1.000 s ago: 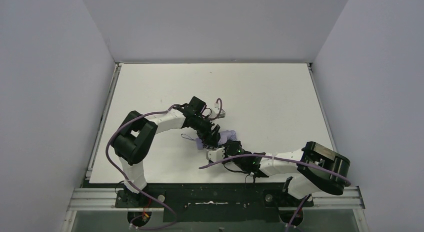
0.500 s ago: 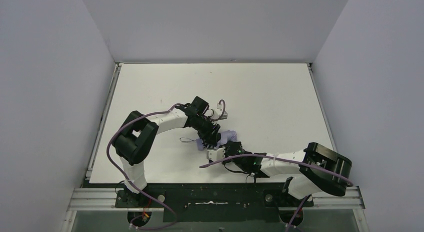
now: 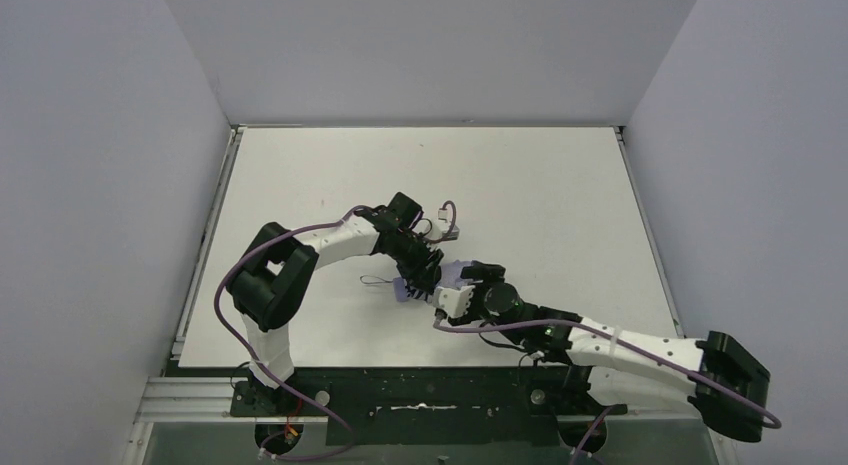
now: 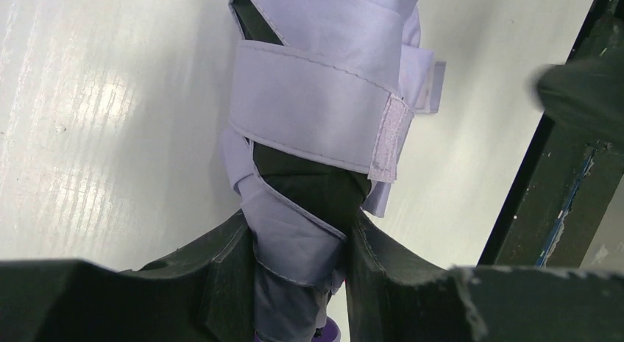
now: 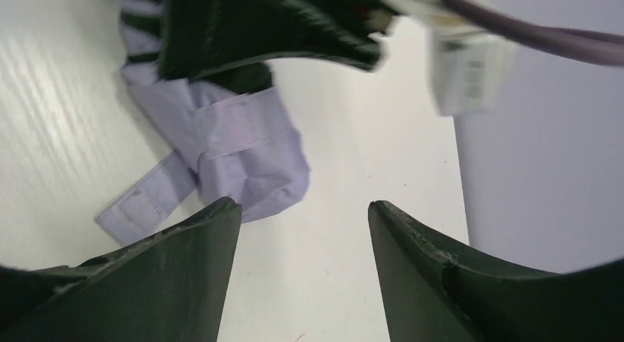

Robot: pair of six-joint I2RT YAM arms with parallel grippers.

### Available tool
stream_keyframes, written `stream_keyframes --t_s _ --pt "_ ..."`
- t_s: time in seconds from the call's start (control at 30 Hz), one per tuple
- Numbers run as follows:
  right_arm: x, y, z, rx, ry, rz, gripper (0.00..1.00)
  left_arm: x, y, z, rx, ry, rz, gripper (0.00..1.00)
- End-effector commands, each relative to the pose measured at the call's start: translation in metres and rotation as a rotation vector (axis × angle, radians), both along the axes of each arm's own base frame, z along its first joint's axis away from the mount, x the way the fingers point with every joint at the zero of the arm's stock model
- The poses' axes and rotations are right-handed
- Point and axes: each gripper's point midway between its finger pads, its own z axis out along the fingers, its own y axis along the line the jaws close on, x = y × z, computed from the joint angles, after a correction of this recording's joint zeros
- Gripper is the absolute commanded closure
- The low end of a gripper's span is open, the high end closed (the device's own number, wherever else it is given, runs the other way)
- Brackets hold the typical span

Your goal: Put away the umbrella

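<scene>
The umbrella (image 3: 452,274) lies folded near the middle of the table, a pale lavender bundle with a strap (image 4: 316,114) wound round it. My left gripper (image 3: 421,278) is shut on its handle end, with fabric pinched between the black fingers (image 4: 302,224). The thin wrist loop (image 3: 375,280) trails left on the table. My right gripper (image 3: 477,276) stands open just beside the bundle's free end (image 5: 250,158), with only bare table between its fingertips (image 5: 303,206). A loose strap tab (image 5: 143,202) lies flat by its left finger.
The white table (image 3: 560,205) is walled by grey panels on three sides. The left arm's white camera block and purple cable (image 5: 471,70) hang close above the umbrella. The black rail (image 3: 420,390) runs along the near edge.
My right gripper has opened and let go of the umbrella, and its arm has risen a little. My left gripper closed on the bundle and stays there.
</scene>
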Motion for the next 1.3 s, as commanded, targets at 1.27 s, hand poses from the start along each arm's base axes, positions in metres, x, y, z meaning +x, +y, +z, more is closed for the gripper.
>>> stream_keyframes --t_s 1.27 --pt "-0.006 -0.031 -0.025 1.212 0.998 -1.363 0.46 0.018 0.03 -0.017 0.298 -0.085 0.328 1.0"
